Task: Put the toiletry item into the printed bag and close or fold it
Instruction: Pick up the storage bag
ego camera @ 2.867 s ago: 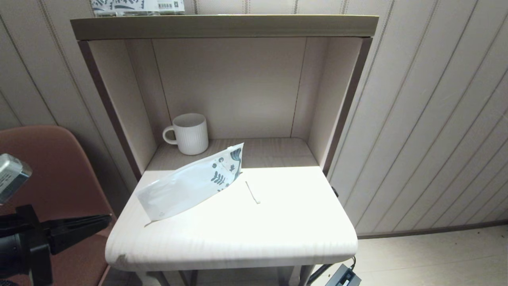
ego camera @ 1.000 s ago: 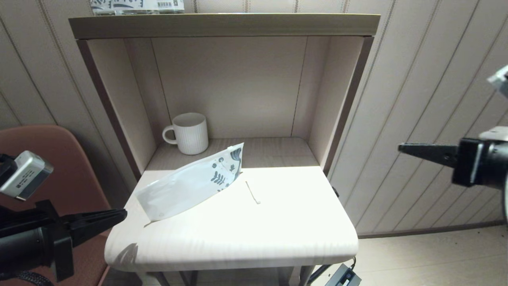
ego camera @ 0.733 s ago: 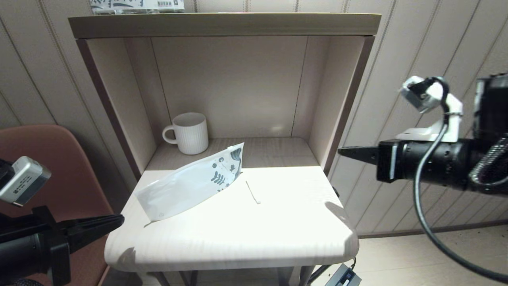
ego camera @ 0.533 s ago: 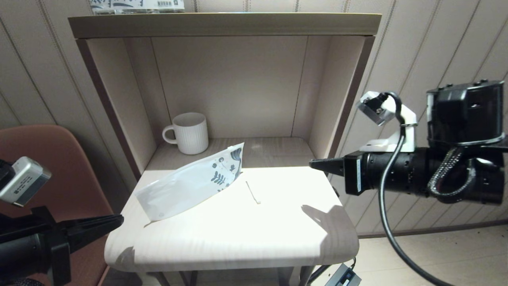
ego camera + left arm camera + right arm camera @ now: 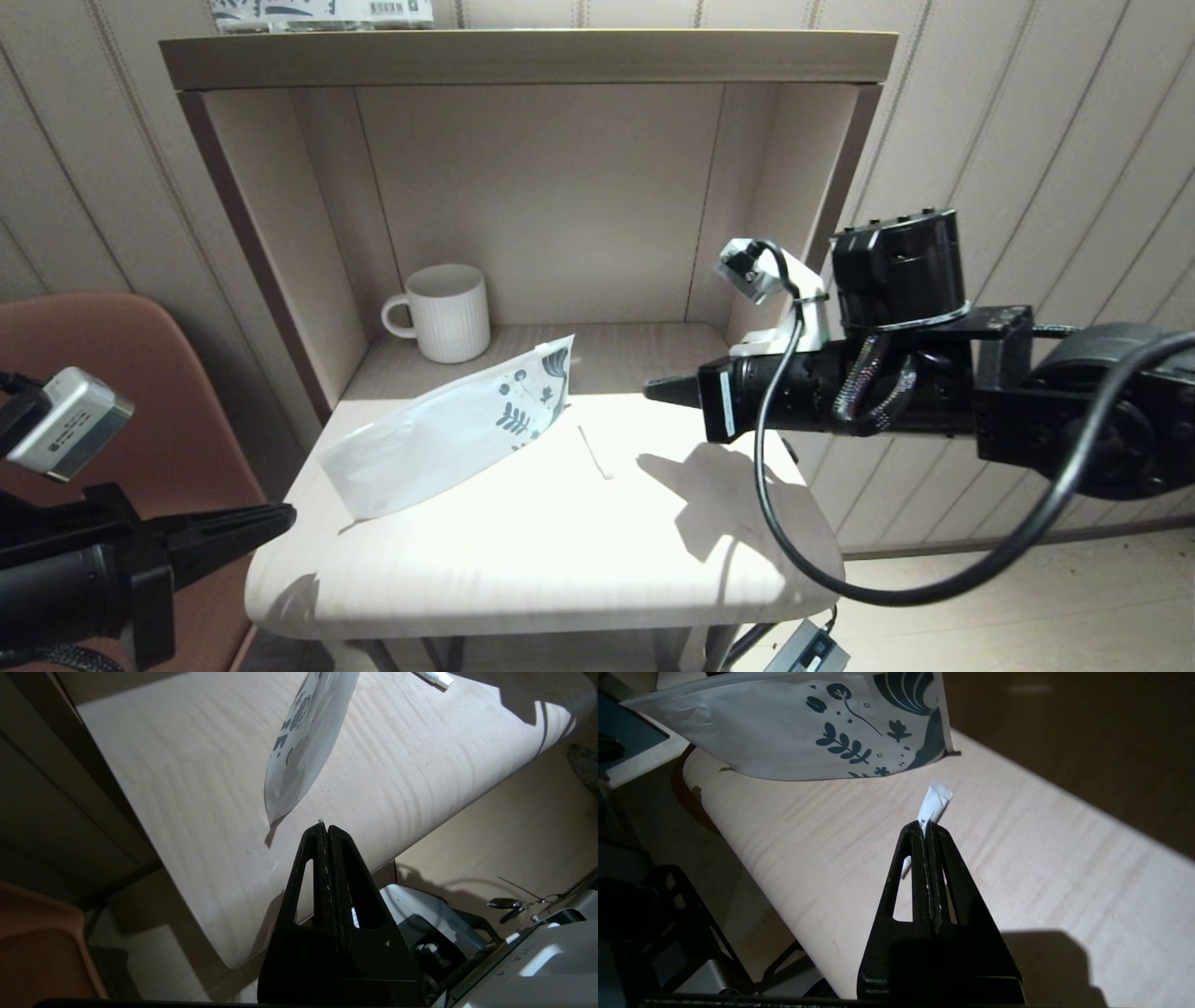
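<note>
the right gripper (image 5: 653, 388) had swung in from off the table's right side within the last second and hung above the table (image 5: 523, 569), near the toiletry item (image 5: 594, 452), fingers pressed together and empty. the item lay untouched just beside the printed bag (image 5: 448, 434). the left gripper (image 5: 280, 516) stayed at the front-left edge, clenched on nothing. pickup judged imminent; the fingers must part first.

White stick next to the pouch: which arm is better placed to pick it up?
Probably the right. The right pincer, shut, hangs above the table close to the white stick. The left pincer, also shut, sits off the table's front-left corner, with the printed pouch between.
</note>
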You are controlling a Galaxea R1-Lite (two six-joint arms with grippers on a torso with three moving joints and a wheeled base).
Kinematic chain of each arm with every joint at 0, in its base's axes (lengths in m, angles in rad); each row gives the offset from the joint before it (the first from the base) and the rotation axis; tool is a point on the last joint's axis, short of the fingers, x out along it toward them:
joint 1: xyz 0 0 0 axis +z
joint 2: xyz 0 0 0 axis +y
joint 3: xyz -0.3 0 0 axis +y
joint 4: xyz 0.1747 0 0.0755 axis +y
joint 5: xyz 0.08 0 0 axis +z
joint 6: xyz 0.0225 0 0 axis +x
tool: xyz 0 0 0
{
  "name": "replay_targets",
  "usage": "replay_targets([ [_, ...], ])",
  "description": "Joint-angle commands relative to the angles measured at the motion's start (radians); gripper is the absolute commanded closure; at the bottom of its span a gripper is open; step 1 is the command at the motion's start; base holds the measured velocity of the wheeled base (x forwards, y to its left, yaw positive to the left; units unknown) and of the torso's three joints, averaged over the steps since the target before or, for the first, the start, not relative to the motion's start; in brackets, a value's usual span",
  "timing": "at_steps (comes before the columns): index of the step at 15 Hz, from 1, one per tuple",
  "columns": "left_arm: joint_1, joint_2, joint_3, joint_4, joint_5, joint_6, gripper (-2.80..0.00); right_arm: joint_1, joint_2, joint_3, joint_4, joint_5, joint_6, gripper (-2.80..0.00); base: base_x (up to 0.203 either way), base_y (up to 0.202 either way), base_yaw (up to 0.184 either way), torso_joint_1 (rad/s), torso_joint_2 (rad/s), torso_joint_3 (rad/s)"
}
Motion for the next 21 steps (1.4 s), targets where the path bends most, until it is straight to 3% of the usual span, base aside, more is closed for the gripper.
replay_targets([
  [1,0.000,-0.001,0.005,0.002,-0.002,0.001,0.00,0.014,0.090,-0.065,-0.007,0.010,-0.006,0.00,0.000,0.000,0.000,0.000,0.00,0.000],
  [5,0.000,0.002,0.015,-0.001,-0.001,0.000,0.00,0.018,0.183,-0.162,-0.006,0.014,-0.024,0.00,0.000,0.000,0.000,0.000,0.00,0.000],
  [11,0.000,0.001,0.028,-0.008,0.002,-0.001,0.00,0.018,0.176,-0.156,0.001,0.015,-0.025,0.00,0.000,0.000,0.000,0.000,0.00,0.000],
  [12,0.000,0.001,0.025,-0.008,0.001,0.001,0.00,0.018,0.173,-0.159,0.001,0.011,-0.024,-2.80,0.000,0.000,0.000,0.000,0.00,0.000],
  [16,0.000,0.007,0.019,-0.007,-0.004,0.001,0.00,0.017,0.201,-0.223,0.002,0.040,-0.073,-2.80,0.000,0.000,0.000,0.000,0.00,0.000],
  [21,0.000,0.011,0.032,-0.010,-0.003,0.002,0.00,0.022,0.359,-0.450,0.063,0.078,-0.079,-2.80,0.000,0.000,0.000,0.000,0.00,0.000],
])
